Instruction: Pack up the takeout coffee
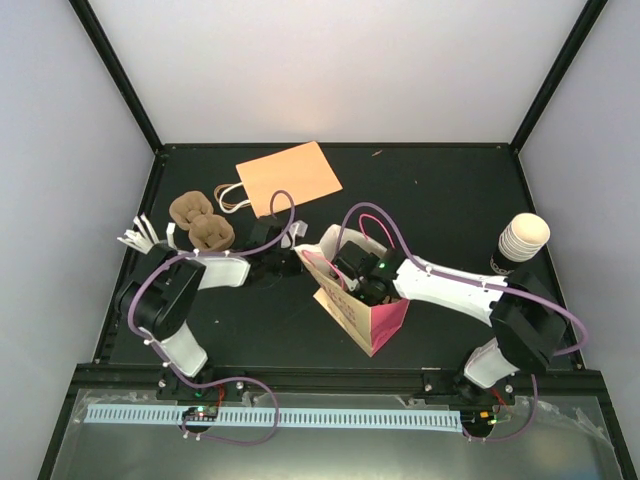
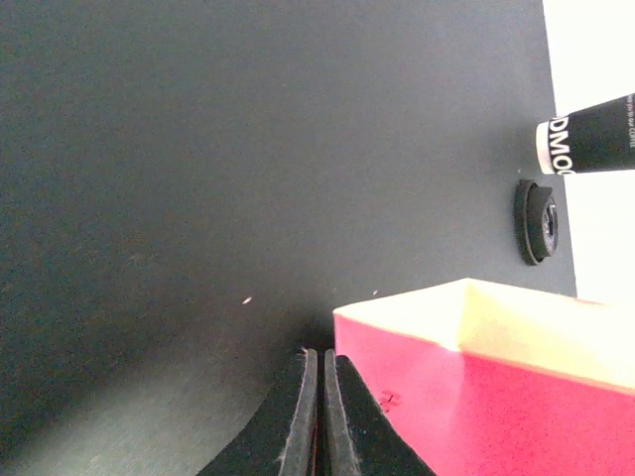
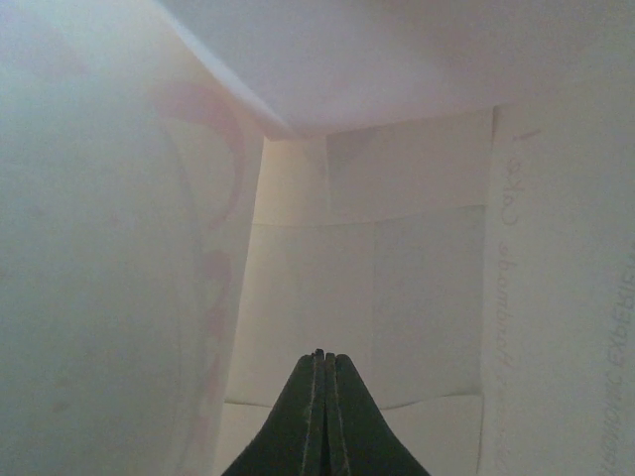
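The takeout coffee (image 1: pixel 523 241), a cream ribbed cup with a dark lower part, stands at the table's right side; its black base (image 2: pixel 595 142) shows in the left wrist view. A pink paper bag (image 1: pixel 372 318) lies mid-table with its mouth toward the back left. My right gripper (image 1: pixel 352 268) is inside the bag, shut and empty (image 3: pixel 319 355), facing the white inner walls (image 3: pixel 397 278). My left gripper (image 1: pixel 296 262) is at the bag's near rim, shut (image 2: pixel 320 355), with a thin red sliver of the bag (image 2: pixel 476 397) between its pads.
A flat orange bag (image 1: pixel 288 178) with string handles lies at the back. Two brown pulp carriers (image 1: pixel 200 222) and a bundle of white sticks (image 1: pixel 138 238) sit at the left. A small black round piece (image 2: pixel 537 221) lies beside the cup.
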### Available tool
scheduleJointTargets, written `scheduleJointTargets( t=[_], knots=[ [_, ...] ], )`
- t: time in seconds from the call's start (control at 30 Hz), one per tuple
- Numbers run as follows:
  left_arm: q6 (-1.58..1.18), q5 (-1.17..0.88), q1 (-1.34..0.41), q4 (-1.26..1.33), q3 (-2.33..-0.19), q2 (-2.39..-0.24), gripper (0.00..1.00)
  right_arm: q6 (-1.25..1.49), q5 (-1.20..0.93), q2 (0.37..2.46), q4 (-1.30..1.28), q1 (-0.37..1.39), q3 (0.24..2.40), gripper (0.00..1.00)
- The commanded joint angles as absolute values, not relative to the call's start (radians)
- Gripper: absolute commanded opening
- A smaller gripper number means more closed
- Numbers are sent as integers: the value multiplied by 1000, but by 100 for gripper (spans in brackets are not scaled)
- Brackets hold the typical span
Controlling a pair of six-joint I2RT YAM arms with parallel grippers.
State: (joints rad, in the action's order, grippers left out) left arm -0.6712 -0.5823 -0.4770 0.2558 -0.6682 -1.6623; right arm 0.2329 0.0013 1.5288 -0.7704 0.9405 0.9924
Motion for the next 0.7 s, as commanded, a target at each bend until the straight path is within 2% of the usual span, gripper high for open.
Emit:
scheduleJointTargets(
  t=[0.0, 0.17, 0.4, 0.67],
  knots=[
    [-673, -621, -515, 284, -735, -1706, 6, 225, 9, 1547, -777, 934, 1012, 1],
    [-696, -653, -551, 290, -737, -1696, 4, 225, 50, 1565, -846, 933, 1060, 1],
    [-718, -634, -587, 208, -719, -1533, 4, 255, 136, 1585, -954, 934, 1119, 1],
    [-790, -614, -618, 168, -688, -1377, 4, 302, 114, 1594, -905, 934, 1114, 1]
  ],
)
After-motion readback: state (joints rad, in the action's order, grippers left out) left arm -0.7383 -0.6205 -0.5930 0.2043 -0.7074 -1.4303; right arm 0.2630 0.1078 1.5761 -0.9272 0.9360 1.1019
